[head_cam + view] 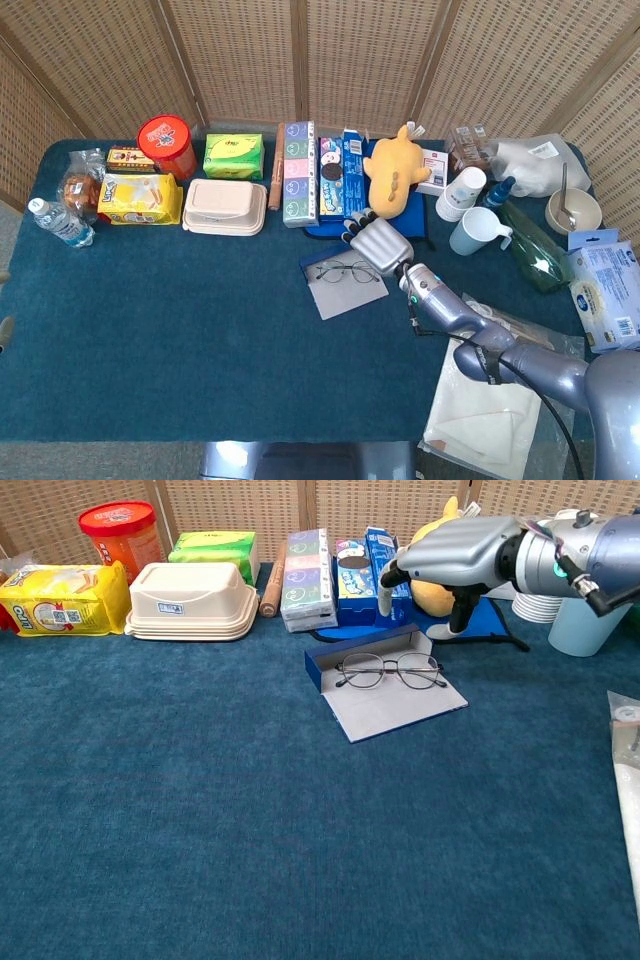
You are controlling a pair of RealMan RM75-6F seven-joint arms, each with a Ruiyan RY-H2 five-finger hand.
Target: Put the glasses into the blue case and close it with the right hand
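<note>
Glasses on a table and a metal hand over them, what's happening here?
A robot is packing a pair of glasses into a blue case. The glasses now lie inside the open case, lenses flat. Its right hand hovers just behind and above them, holding nothing. The lid is not yet closed. Snack boxes and cups crowd the far side of the table.

**Bright, even light; sharp frames**

Soft overhead light fills both views. Shadows are faint and short, lying close under objects at frame centre. No glare. Focus holds throughout; slight wide-angle bending shows along the head view's edges.
</note>
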